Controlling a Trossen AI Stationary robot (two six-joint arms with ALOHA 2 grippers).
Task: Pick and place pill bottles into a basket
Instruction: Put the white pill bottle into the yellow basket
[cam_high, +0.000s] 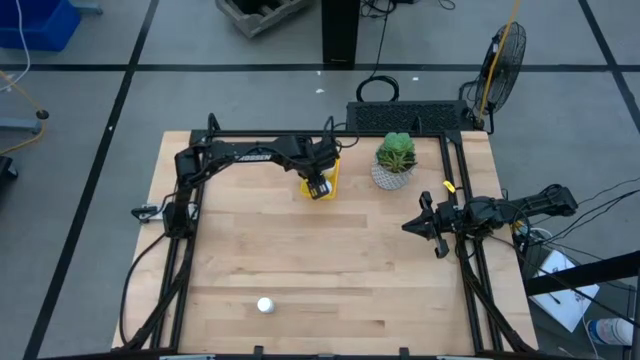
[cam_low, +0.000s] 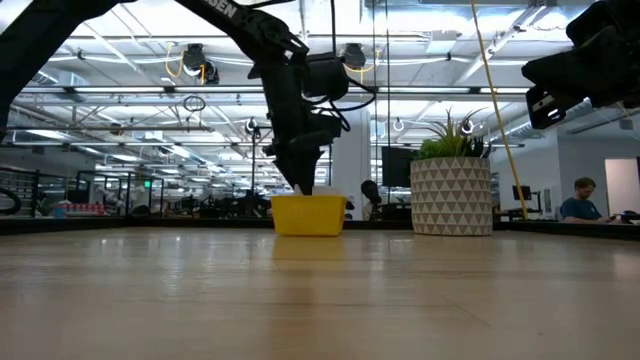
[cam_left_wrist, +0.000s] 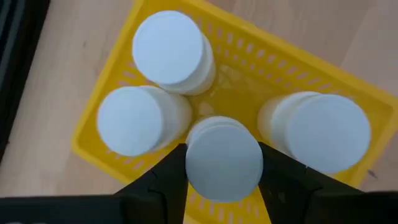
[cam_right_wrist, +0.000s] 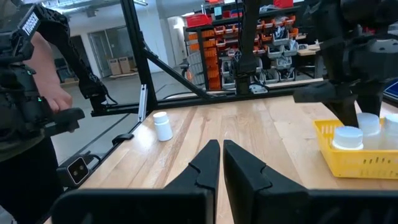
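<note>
Gripping a pill bottle (cam_left_wrist: 224, 158), left gripper (cam_left_wrist: 222, 174) jaws half-open over basket (cam_left_wrist: 112, 155).

A potted plant (cam_high: 395, 160) stands near a fan (cam_high: 503, 60).

Honestly little readable here. There's some white lettering on the left arm (cam_high: 250, 153) in the high and low views, and it reads 'TROSSEN'. The bottles (cam_left_wrist: 224, 158) show no labels.
</note>
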